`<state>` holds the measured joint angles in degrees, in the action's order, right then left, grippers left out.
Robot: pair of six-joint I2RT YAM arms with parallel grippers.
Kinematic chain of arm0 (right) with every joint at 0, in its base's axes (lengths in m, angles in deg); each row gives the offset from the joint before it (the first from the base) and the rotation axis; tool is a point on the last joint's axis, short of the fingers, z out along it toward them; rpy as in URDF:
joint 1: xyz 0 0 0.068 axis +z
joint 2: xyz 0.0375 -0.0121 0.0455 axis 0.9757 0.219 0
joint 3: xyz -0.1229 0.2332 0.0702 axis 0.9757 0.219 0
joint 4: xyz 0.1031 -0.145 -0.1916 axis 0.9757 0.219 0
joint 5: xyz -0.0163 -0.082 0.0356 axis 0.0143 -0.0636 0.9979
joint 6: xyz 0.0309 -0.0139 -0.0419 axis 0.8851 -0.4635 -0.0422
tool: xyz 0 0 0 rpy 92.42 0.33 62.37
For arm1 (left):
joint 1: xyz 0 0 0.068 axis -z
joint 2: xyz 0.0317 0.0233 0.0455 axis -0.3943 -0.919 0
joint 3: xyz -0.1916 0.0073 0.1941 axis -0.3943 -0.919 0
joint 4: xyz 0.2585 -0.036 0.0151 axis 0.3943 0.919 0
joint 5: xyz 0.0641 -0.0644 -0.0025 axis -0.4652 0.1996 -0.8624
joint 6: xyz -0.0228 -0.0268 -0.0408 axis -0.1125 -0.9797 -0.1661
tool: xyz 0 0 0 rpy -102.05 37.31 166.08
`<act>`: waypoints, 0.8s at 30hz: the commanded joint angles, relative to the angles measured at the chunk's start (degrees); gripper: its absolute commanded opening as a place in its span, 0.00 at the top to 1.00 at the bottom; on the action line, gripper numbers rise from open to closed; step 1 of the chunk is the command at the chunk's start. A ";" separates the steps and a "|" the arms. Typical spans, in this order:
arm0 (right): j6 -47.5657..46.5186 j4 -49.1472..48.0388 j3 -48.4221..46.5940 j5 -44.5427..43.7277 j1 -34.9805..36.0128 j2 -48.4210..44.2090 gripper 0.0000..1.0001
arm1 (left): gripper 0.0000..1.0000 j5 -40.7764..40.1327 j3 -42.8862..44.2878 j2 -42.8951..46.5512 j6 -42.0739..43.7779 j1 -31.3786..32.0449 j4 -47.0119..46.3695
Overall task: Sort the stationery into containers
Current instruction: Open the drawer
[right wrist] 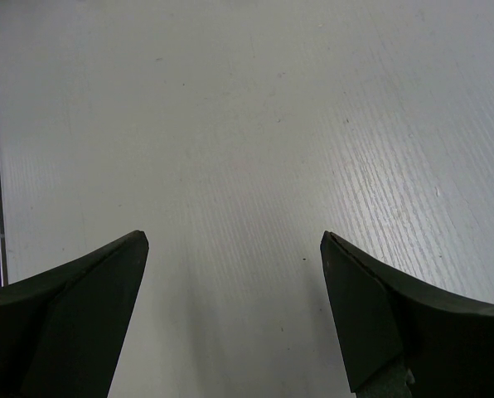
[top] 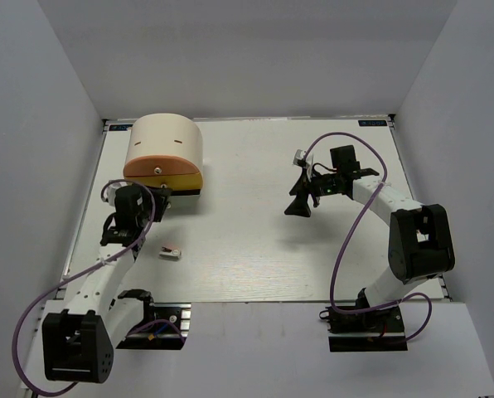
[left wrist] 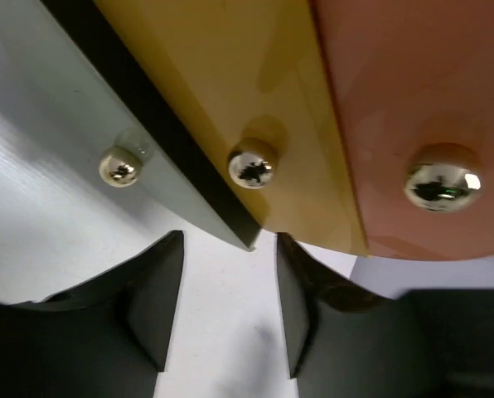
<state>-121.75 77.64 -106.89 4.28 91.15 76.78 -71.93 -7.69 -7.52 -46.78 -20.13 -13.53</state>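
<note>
The left hand (left wrist: 229, 257) is sitting part-open with nothing between the fingers (left wrist: 147, 307), facing the drawer fronts of the cream half-cylinder box (top: 164, 143). It is stopping just short of the fronts, not touching them.

- **Knobs:** The yellow drawer's knob (left wrist: 251, 163) is lying almost dead ahead of the gap, a touch right. The grey drawer's knob (left wrist: 120, 166) is sitting off to the left and the orange drawer's knob (left wrist: 442, 184) well to the right.
- **Grey drawer:** It is possibly standing out slightly past the yellow one, but the angle is too steep to be sure.
- **Stationery:** The only loose item I'm seeing is the small grey-and-pink piece (top: 171, 253). It is lying on the tabletop (top: 263, 257) toward the near edge and a little right of the left hand, so behind where that hand is facing. Its long axis is running roughly left-right in the top view.
- **Nearer arm:** The left arm is sitting far nearer to it. The right hand (right wrist: 234, 240) is hanging wide and empty over bare tabletop, well apart.

My read is that the next move is hinging on centring the gap on a knob, then pulling toward the near edge. The side wall (top: 56, 166) and the tabletop's left edge are crowding the left arm, and the free room is lying to the right, mid-tabletop. The pull path is running near the piece, so there is a risk of sweeping it.
</note>
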 commanded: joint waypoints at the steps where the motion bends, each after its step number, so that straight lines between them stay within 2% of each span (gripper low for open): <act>1: -0.39 -0.09 -0.19 0.47 -0.01 -0.71 0.10 | 0.40 -1.73 0.74 2.63 1.82 -0.28 4.77; 6: -0.74 0.08 -0.19 0.38 -0.09 -0.71 0.10 | 0.39 -2.26 0.74 1.25 -0.90 -0.28 7.58; 10: -0.75 0.17 -0.28 0.30 -0.09 -0.71 0.10 | 0.39 -2.26 1.96 -0.17 -0.91 -0.28 7.58; 18: -0.92 0.17 -0.10 0.03 -0.18 -0.71 0.10 | 0.33 -2.26 5.39 -5.27 -1.52 -0.81 6.97; 24: -1.18 0.35 0.34 -0.23 -0.18 -0.71 0.10 | 0.33 -2.26 5.40 -7.90 -2.67 -0.81 5.30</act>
<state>-121.91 77.66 -106.89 4.04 91.13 76.78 -73.42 -4.15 -14.97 -48.59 -20.54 -7.30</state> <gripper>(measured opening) 0.904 0.672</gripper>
